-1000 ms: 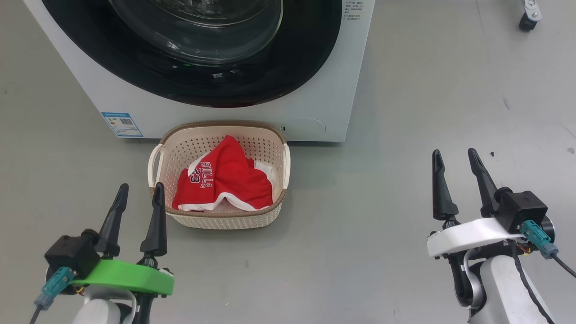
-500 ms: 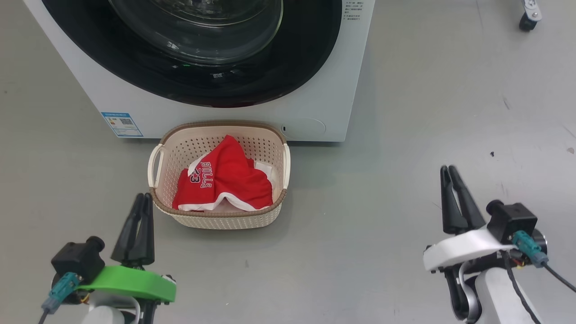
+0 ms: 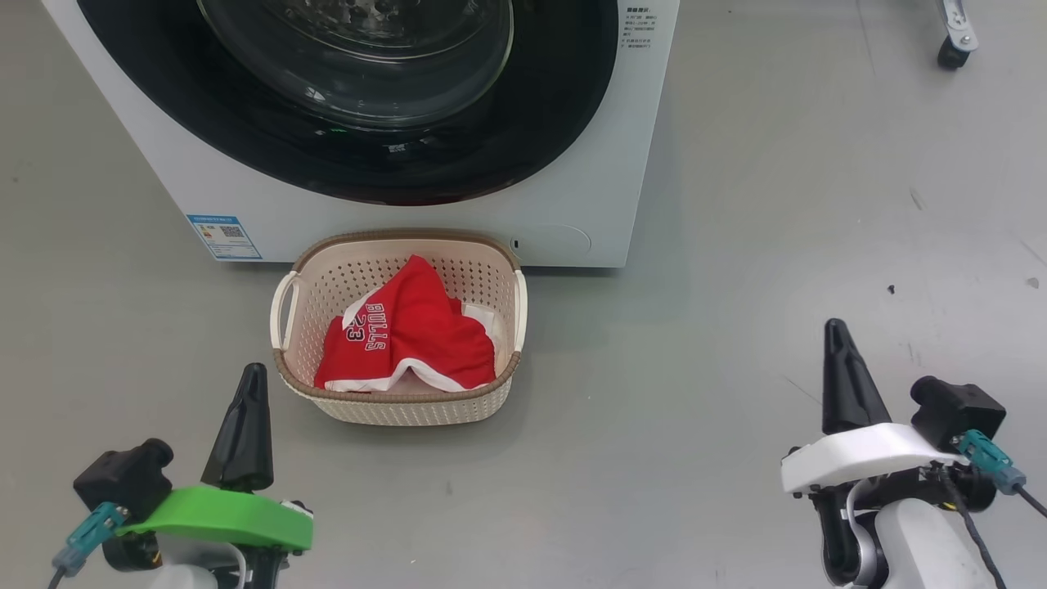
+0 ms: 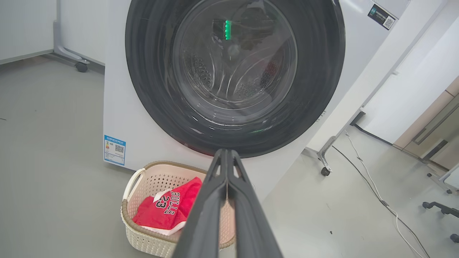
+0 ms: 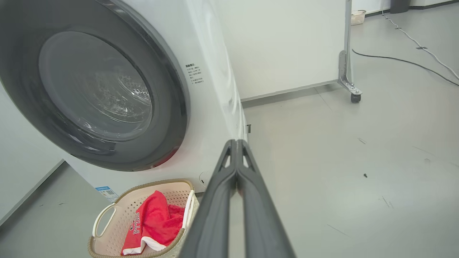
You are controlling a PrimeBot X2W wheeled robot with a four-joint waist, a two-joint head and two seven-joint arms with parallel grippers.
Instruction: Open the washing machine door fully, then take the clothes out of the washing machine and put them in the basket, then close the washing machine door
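Observation:
The white washing machine (image 3: 564, 155) stands ahead with its black-rimmed glass door (image 3: 360, 90) flat against its front, closed; the steel drum shows through the glass (image 4: 233, 61). On the floor in front sits the cream basket (image 3: 399, 405) holding red clothes (image 3: 409, 339) lettered "BULLS 23" over some white fabric. My left gripper (image 3: 253, 372) hovers left of the basket, fingers pressed together, holding nothing. Far out to the right of the basket, my right gripper (image 3: 834, 327) is shut and empty too. Both wrist views show their fingers (image 4: 226, 157) (image 5: 236, 145) touching toward the tips.
Grey floor lies all around. A castor of a wheeled frame (image 3: 949, 53) stands at the far right, cables (image 4: 373, 193) run over the floor to the right of the machine, and a white partition on castors (image 5: 349, 86) stands behind.
Both grippers have closed from wide open to shut and drawn back toward me. The head camera has shifted slightly, so the machine and basket sit a little lower in view.

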